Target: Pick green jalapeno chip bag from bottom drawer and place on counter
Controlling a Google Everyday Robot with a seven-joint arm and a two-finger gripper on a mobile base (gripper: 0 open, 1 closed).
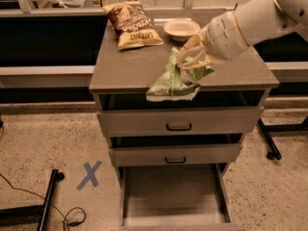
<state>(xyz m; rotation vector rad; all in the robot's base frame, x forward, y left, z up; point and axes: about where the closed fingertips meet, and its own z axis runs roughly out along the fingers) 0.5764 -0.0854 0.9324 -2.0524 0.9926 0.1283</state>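
Note:
My gripper (192,57) is shut on the top of the green jalapeno chip bag (174,81) and holds it hanging over the front edge of the counter (125,66). The bag's lower end overlaps the counter's front lip. The white arm comes in from the upper right. The bottom drawer (168,196) stands pulled open below, its flat floor bare.
A brown-and-yellow chip bag (132,25) and a white bowl (181,29) lie at the back of the counter. The two upper drawers with black handles (179,126) are slightly open. A blue X (90,174) marks the floor at left, beside a black stand leg (48,201).

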